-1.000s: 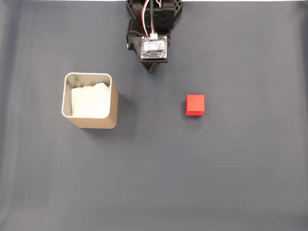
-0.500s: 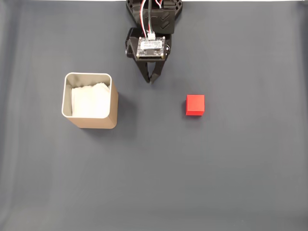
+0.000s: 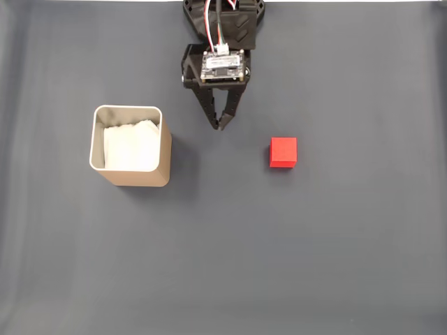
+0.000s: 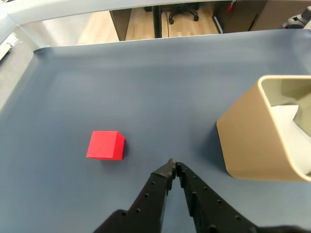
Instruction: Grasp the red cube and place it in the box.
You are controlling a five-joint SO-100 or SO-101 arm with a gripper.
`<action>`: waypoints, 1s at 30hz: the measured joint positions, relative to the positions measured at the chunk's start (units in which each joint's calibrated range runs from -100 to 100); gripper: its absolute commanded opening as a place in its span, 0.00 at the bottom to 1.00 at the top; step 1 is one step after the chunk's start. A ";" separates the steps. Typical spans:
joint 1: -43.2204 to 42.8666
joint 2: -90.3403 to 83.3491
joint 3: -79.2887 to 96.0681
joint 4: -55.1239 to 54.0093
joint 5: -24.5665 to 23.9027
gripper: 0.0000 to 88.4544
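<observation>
The red cube [image 3: 283, 152] lies on the dark grey mat, right of centre in the fixed view, and at the left [image 4: 106, 145] in the wrist view. The beige box [image 3: 130, 146] with white lining stands upright at the left of the fixed view; its tan wall [image 4: 252, 141] fills the right of the wrist view. My black gripper [image 3: 221, 125] points down the fixed view between the two, its fingertips together and holding nothing. In the wrist view the gripper [image 4: 173, 165] comes up from the bottom edge, shut, to the right of the cube and apart from it.
The dark grey mat [image 3: 279, 251] covers the table, with open room below the box and cube. The arm's base [image 3: 223, 14] sits at the top centre. Beyond the mat's far edge, the wrist view shows a wooden floor and chair legs [image 4: 182, 9].
The gripper has reached further down the fixed view, from near the base toward the space between box and cube. It stays shut. Cube and box have not moved.
</observation>
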 measured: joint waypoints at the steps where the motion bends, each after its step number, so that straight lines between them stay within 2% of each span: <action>1: -0.23 1.78 -2.09 0.24 0.00 0.00; 6: -2.10 10.16 -12.84 2.92 0.10 0.00; 13: -7.67 20.33 -27.60 13.00 0.00 0.00; 23: -17.81 32.37 -43.44 28.19 -4.05 0.02; 30: -22.85 40.12 -50.91 34.36 -8.35 0.07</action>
